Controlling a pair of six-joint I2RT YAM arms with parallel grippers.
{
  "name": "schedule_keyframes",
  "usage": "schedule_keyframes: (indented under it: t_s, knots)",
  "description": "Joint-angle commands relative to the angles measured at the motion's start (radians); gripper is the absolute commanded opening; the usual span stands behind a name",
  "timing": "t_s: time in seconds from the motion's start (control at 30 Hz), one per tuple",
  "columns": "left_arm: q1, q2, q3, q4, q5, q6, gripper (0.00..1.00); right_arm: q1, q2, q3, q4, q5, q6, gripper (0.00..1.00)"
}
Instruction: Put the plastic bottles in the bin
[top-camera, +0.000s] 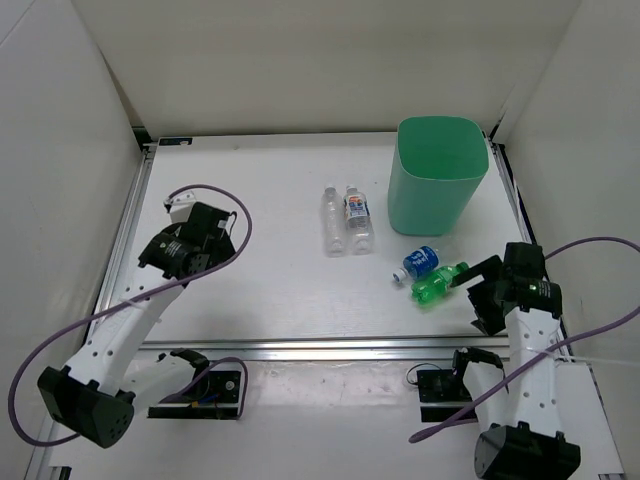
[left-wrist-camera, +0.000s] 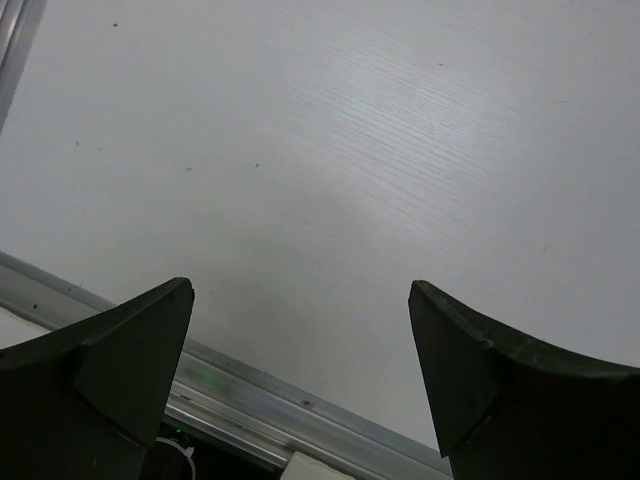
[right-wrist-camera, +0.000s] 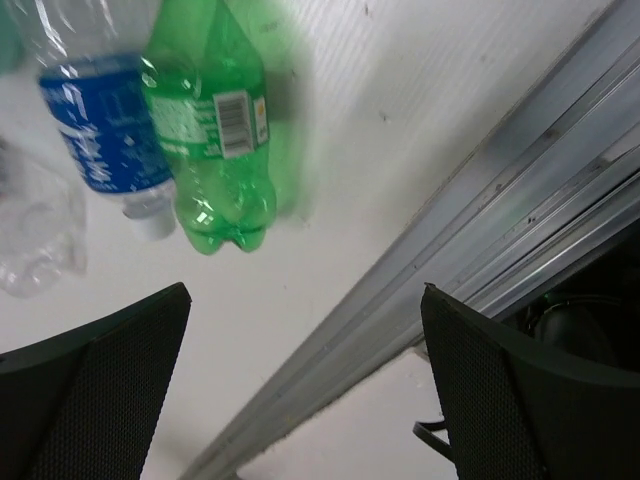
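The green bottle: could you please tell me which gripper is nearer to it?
Right. The right gripper hangs open beside the green bottle, not touching it; the left gripper, also open, is far off on the opposite side.

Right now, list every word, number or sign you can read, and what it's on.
Nothing is sharp enough to quote.
On the green bottle: barcode and white print, blurred.
On the blue-labelled bottle: white lettering, blurred.
On the clear bottle with blue-white label: print too small.
On the plain clear bottle and the bin: no marking seen.
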Motion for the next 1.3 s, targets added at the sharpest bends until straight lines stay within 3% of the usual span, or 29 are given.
schedule_keyframes:
  t_s: [0.0,0.2,0.33,0.6,1.17,1.27]
  knots:
    - [-0.024,0.041,0.077,0.036,0.045,0.033,1.00,-0.003,0.028,-0.057,0.048,-0.153,-0.086,1.00]
    - [-0.084,0.021,0.048,0.090,0.095,0.065,1.00,-0.003,-0.028,-0.066,0.131,-0.133,-0.075,1.00]
    - [-0.111,0.001,-0.018,0.090,0.095,0.040,1.00,-0.003,0.106,-0.066,0.163,-0.133,-0.075,1.00]
    - [-0.121,-0.054,-0.126,0.080,0.095,0.020,1.00,-0.003,0.197,-0.109,0.257,-0.128,-0.074,1.00]
    - [-0.121,-0.042,-0.159,0.080,0.076,0.020,1.00,-0.003,0.468,-0.100,0.435,-0.147,-0.072,1.00]
    - [-0.121,-0.029,-0.159,0.080,0.076,0.020,1.00,-0.003,0.502,-0.089,0.447,-0.147,-0.063,0.95]
